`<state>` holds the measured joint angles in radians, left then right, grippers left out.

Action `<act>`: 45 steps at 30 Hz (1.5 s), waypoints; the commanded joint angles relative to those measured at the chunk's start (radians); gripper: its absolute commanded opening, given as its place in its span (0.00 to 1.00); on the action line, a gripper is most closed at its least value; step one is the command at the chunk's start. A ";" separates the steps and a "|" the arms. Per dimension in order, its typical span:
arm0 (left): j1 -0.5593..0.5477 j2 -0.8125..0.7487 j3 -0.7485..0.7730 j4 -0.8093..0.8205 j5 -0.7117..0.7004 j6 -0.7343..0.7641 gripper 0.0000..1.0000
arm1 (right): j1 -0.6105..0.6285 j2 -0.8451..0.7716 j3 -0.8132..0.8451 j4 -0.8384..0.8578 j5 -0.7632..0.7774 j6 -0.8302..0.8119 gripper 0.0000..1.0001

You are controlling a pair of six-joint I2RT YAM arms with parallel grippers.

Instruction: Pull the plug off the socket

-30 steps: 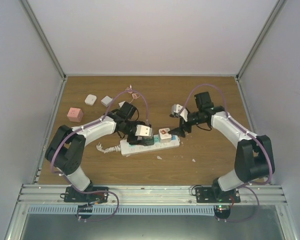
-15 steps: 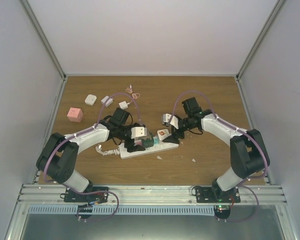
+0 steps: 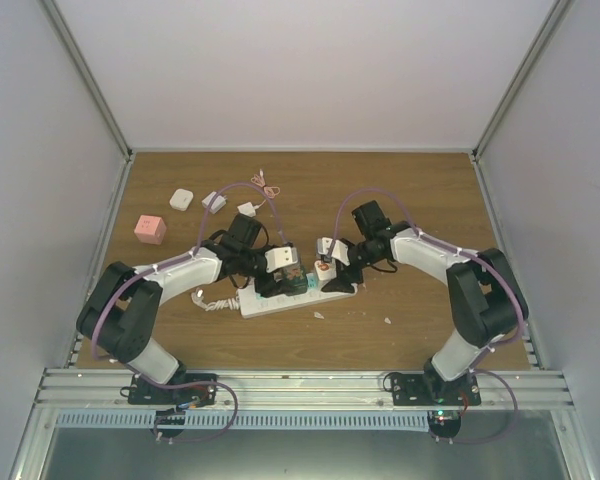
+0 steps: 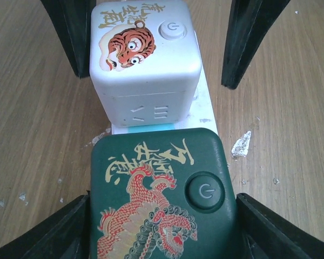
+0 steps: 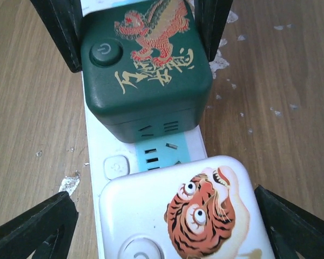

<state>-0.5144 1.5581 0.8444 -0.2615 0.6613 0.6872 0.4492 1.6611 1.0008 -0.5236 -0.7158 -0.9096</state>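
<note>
The socket [image 3: 270,301] lies flat on the wooden table [image 3: 410,190], a little nearer than the middle, between the two arms. Its long axis runs left to right in the top view, with the right end slightly farther from the arm bases. Its short white cord [image 3: 212,298] leaves the left end and bunches up toward the left arm. The outlet faces point upward.

Two cube-shaped plugs stand on it side by side. The green plug [image 4: 162,199] has a red and gold dragon and sits toward the cord end. The white plug [image 5: 189,216] has a tiger face and sits toward the right end. A pale blue outlet face [image 5: 162,154] and a small round button [image 5: 116,166] show in the gap between them.

The left gripper [image 4: 163,216] comes down over the green plug, and its jaws appear to lie against two opposite sides of the cube. The right gripper [image 5: 164,226] straddles the white plug with its jaws spread wider than the cube, a gap showing on at least one side.

A pink cube [image 3: 150,229] sits well apart near the table's left edge.
</note>
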 commanded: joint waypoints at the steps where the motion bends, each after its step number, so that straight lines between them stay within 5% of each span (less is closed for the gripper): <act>1: -0.018 0.007 -0.003 0.048 -0.010 -0.014 0.68 | 0.018 0.029 0.019 -0.012 0.004 -0.027 0.88; 9: -0.024 -0.030 0.002 0.058 0.042 -0.018 0.48 | 0.019 0.024 -0.003 0.003 0.026 -0.028 0.73; 15: 0.000 -0.039 0.021 0.081 0.118 -0.045 0.41 | 0.019 0.030 -0.009 0.008 0.048 -0.025 0.51; 28: 0.039 -0.087 0.061 0.112 0.303 -0.052 0.35 | 0.019 0.029 -0.028 0.039 0.111 -0.010 0.38; 34: 0.123 -0.101 0.111 -0.021 0.332 -0.007 0.34 | 0.019 0.026 -0.027 0.037 0.105 0.000 0.38; 40: 0.275 -0.111 0.253 -0.379 0.164 0.222 0.36 | 0.019 0.019 -0.023 0.038 0.093 0.012 0.42; 45: 0.406 -0.078 0.356 -0.561 -0.100 0.399 0.36 | 0.019 -0.004 -0.017 0.037 0.080 0.019 0.71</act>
<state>-0.1913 1.4803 1.1248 -0.6277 0.7742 0.8944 0.4603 1.6810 0.9962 -0.5034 -0.6762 -0.9150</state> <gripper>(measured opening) 0.606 0.652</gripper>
